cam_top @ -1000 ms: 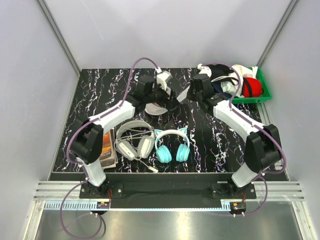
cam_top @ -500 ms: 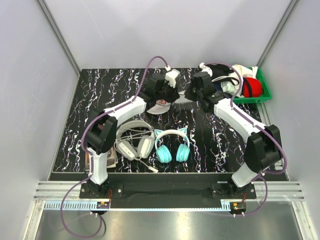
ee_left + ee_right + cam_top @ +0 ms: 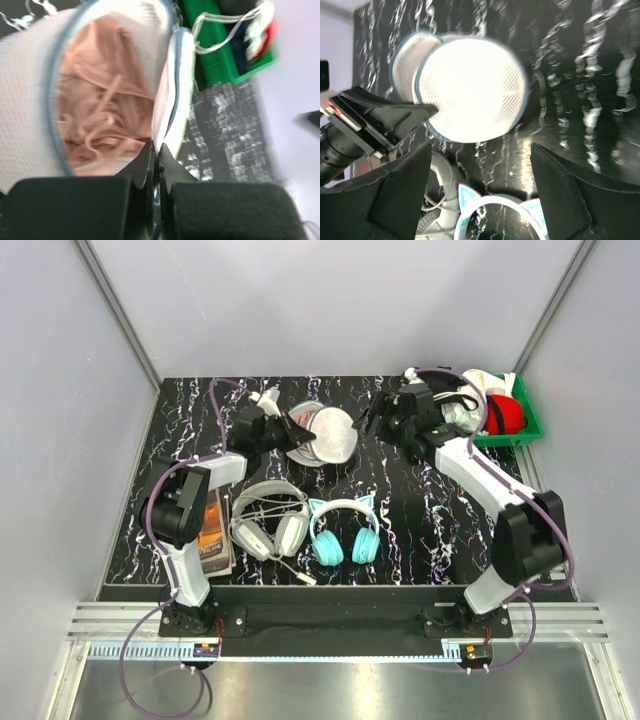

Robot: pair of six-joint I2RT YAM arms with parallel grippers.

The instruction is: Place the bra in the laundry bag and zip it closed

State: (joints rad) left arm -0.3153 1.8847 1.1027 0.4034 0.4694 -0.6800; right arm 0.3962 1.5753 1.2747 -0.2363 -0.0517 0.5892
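Bra (image 3: pixel 100 115) lies bunched inside the laundry bag (image 3: pixel 325 435), whose zipper gapes, so zipping looks like the remaining step. Nearer than the bag sit white headphones (image 3: pixel 270 520), out of the way. At the bag's left edge the left gripper (image 3: pixel 156 165) is pinched onto the rim, probably to anchor it. Right of the bag the right gripper (image 3: pixel 375 420) hovers spread and empty, likely lining up for the zipper pull. Farther right stands a green bin (image 3: pixel 533 431).
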